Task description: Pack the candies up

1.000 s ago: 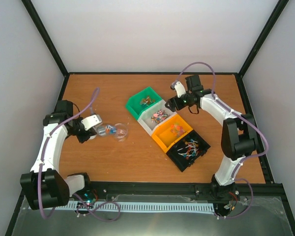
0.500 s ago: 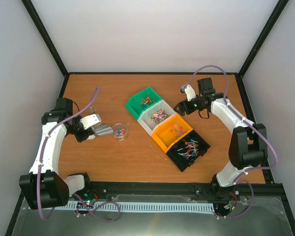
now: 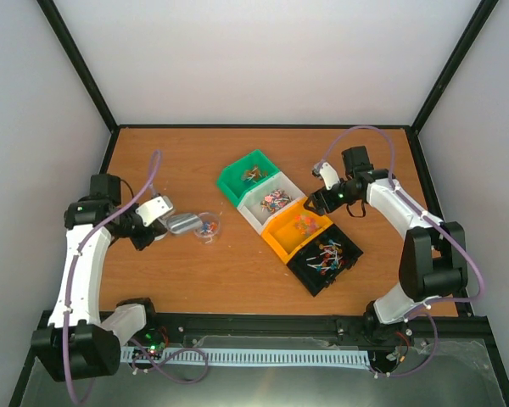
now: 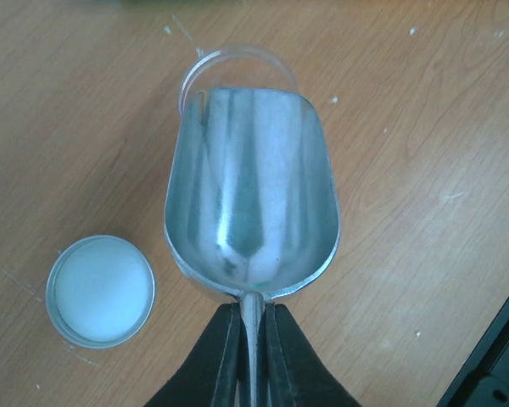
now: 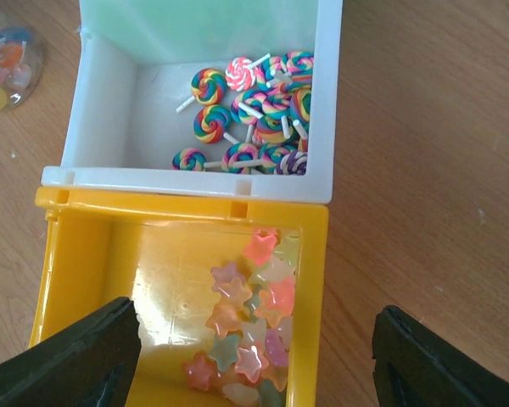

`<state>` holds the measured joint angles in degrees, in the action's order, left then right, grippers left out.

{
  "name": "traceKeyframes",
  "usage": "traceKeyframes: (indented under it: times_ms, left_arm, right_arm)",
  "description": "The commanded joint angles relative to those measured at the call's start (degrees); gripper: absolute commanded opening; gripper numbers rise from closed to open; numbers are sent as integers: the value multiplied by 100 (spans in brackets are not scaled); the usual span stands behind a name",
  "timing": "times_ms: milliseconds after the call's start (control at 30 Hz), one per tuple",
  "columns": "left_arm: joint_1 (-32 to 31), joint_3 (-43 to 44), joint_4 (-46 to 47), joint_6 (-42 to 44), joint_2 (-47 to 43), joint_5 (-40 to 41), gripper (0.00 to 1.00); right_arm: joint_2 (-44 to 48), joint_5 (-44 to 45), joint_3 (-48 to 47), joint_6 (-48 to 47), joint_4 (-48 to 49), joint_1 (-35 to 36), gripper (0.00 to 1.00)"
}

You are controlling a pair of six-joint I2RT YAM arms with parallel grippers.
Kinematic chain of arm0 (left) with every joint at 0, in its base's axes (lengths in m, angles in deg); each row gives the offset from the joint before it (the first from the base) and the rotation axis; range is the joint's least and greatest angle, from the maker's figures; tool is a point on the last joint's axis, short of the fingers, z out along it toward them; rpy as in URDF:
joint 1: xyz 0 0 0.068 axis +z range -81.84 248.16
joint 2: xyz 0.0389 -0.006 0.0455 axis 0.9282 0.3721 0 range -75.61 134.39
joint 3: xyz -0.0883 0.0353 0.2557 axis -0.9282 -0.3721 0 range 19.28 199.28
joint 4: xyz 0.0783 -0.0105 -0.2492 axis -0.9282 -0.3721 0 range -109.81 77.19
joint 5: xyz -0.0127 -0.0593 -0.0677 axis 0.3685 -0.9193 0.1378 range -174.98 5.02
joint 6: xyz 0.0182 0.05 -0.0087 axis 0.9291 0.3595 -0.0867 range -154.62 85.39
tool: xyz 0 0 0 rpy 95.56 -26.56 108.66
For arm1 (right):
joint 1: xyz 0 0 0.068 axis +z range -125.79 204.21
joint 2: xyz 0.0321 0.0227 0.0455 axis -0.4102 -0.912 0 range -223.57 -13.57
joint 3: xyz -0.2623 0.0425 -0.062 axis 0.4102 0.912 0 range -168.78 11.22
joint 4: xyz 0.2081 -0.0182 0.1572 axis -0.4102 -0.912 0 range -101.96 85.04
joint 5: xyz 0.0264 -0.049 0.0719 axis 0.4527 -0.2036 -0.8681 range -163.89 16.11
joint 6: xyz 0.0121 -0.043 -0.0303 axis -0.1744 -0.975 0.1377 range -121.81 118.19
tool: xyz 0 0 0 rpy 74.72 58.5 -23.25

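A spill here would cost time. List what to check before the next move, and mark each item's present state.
1. Left gripper shut on the scoop handle: ok.
2. Scoop empty: ok.
3. Jar uncovered, lid lying beside the scoop: ok.
4. Right gripper open above the orange bin: ok.
5. Star candies in the orange bin: ok.
6. Room in the jar for more: cannot tell.
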<state>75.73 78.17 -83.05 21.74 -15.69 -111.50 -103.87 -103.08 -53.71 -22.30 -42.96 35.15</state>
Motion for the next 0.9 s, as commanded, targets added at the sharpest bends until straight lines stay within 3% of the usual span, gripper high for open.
traceKeyframes:
  times_ms: [0, 200, 500, 667, 867]
  left_arm:
    - [-28, 474, -93, -625, -136, -524, 1]
    - [-350, 1100, 136, -1656, 280, -551, 1]
    - [-2543, 1697, 1033, -3006, 1252, 677, 1]
    - [-3530, 2803, 564, -3362, 2624, 1604, 1]
    - [-4042, 4548, -544, -3646, 4277, 2329, 1]
  right_arm:
    - [73, -74, 77, -169, -265, -48, 73]
    - [-149, -136, 122, -59, -234, -44, 65]
    - [-250, 534, 334, -52, 52, 169, 58]
    - [-343, 1093, 457, -106, 303, 522, 53]
    - [-388, 1073, 414, -18, 374, 725, 44]
